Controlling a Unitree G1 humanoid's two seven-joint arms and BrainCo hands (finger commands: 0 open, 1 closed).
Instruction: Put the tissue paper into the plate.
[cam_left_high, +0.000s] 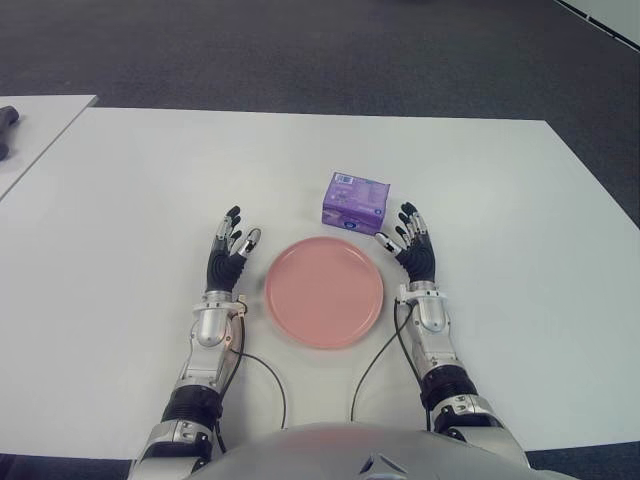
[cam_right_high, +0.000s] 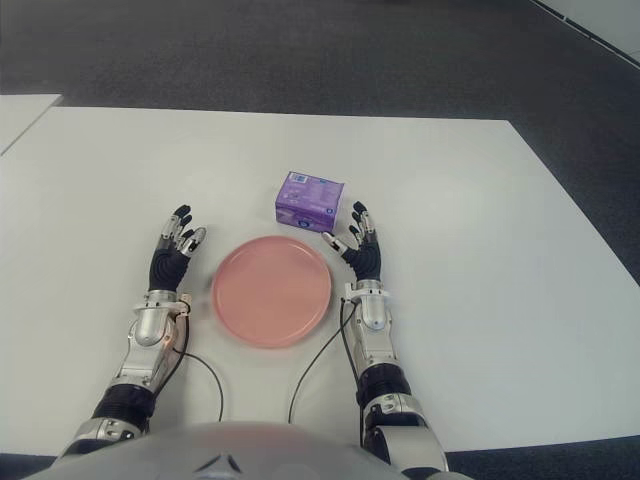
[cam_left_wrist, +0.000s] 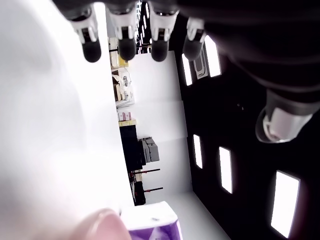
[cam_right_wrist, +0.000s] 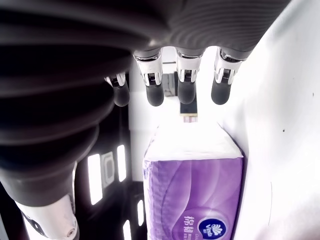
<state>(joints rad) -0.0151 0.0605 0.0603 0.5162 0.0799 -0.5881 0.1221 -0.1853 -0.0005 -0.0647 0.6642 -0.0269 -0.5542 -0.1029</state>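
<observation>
A purple pack of tissue paper (cam_left_high: 355, 202) lies on the white table (cam_left_high: 140, 180), just beyond the far right rim of the round pink plate (cam_left_high: 324, 291). My right hand (cam_left_high: 410, 243) is beside the plate's right edge, fingers spread and holding nothing, a short way to the near right of the pack. The right wrist view shows the tissue pack (cam_right_wrist: 192, 187) close ahead of the straight fingers (cam_right_wrist: 186, 82). On the plate's left side my left hand (cam_left_high: 229, 247) is open too. The plate holds nothing.
A dark object (cam_left_high: 6, 122) lies on a second white table (cam_left_high: 45, 125) at the far left. Dark carpet (cam_left_high: 300, 50) lies beyond the table's far edge. Thin cables (cam_left_high: 268, 385) run from both wrists over the table near my body.
</observation>
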